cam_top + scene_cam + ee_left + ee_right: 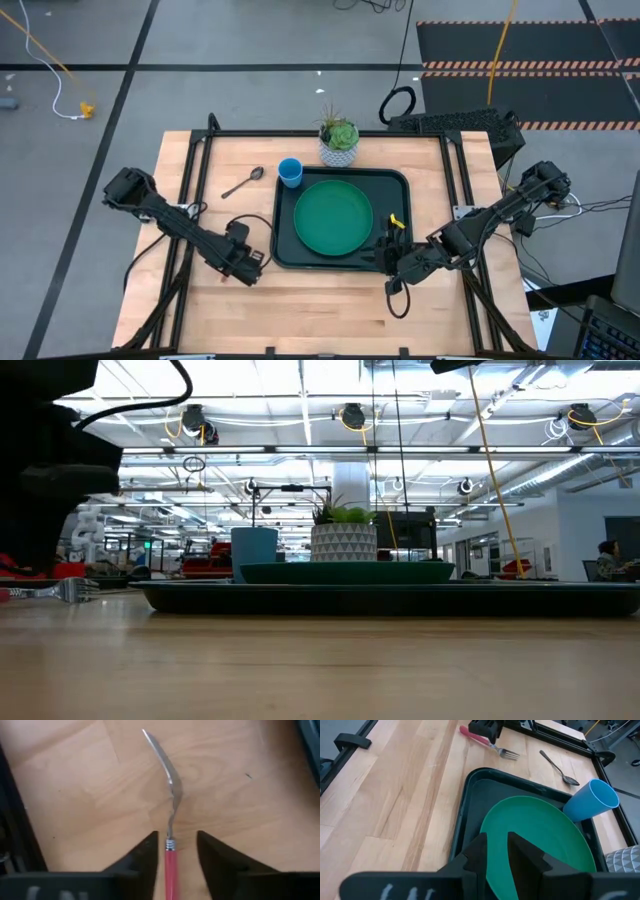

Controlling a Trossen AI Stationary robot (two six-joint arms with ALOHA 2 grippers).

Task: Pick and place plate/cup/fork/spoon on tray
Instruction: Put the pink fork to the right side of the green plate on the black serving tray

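Straddling the fork [171, 845] on the worktop [330, 300] just left of the tray [405, 182], left gripper [175, 851] fingers open | plate [333, 216] already in tray | next: close on red handle, lift | right gripper [496, 847] parted over tray's near edge.

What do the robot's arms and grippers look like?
Both arms are dark, nearly black, made of jointed segments with black cables looping beside them. The left gripper and right gripper each end in two chunky, wedge-shaped black fingers. A small yellow piece shows near the right gripper.
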